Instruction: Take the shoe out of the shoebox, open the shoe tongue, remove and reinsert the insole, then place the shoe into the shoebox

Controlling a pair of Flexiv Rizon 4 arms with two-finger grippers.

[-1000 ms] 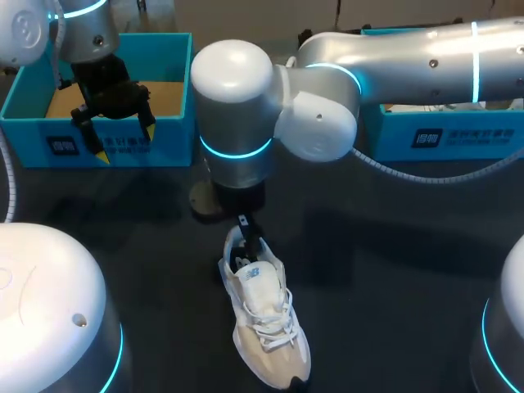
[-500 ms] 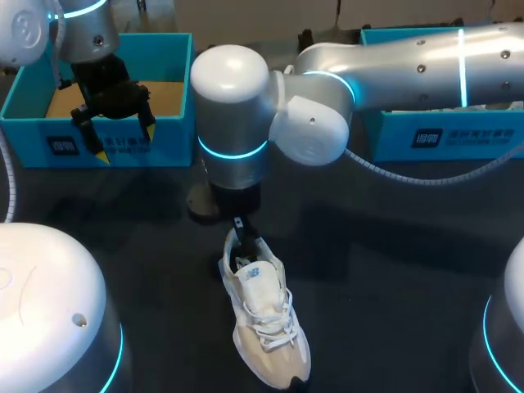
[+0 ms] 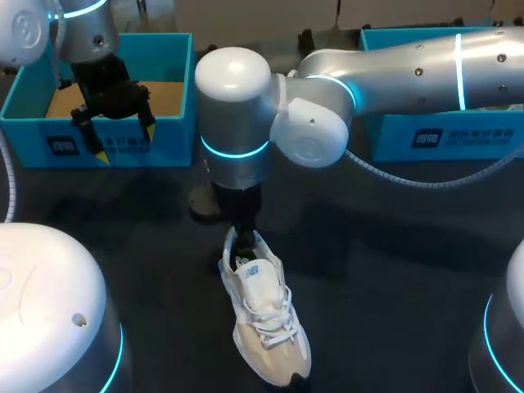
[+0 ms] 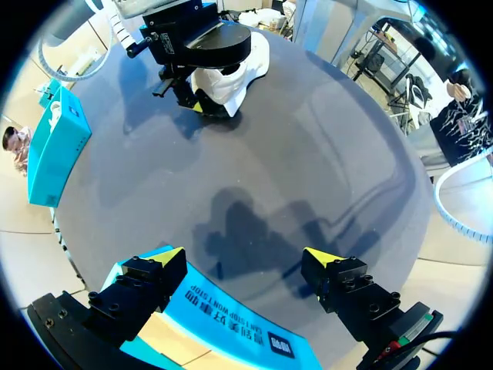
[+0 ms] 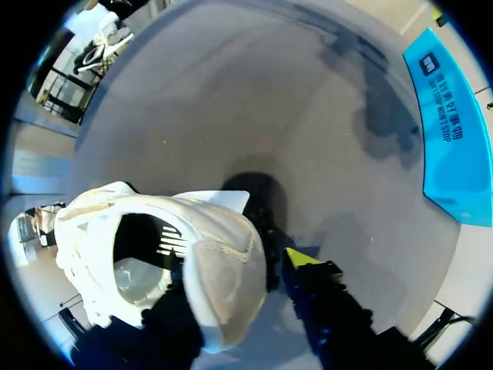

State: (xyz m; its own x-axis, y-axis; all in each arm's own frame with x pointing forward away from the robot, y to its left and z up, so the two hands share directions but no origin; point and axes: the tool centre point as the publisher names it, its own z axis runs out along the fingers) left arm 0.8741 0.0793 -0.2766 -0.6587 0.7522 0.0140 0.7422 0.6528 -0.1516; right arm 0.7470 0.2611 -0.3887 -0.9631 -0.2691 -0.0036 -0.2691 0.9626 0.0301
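Note:
A white and beige sneaker lies on the dark table, toe toward the front edge. My right gripper comes straight down on its heel. In the right wrist view one finger sits inside the sneaker and the yellow-tipped finger presses the outside of the heel, so the right gripper is closing on the heel collar. My left gripper hangs open at the front wall of the left blue shoebox, holding nothing. Its wrist view shows the left gripper above that box's wall, with the sneaker far ahead.
A second blue box stands at the back right, under my right arm; it also shows as the blue box beside the right gripper. Bare dark tabletop lies around the sneaker.
My right gripper has come down onto the sneaker's heel and its fingers are closing on the collar. The left arm has stayed where it was.

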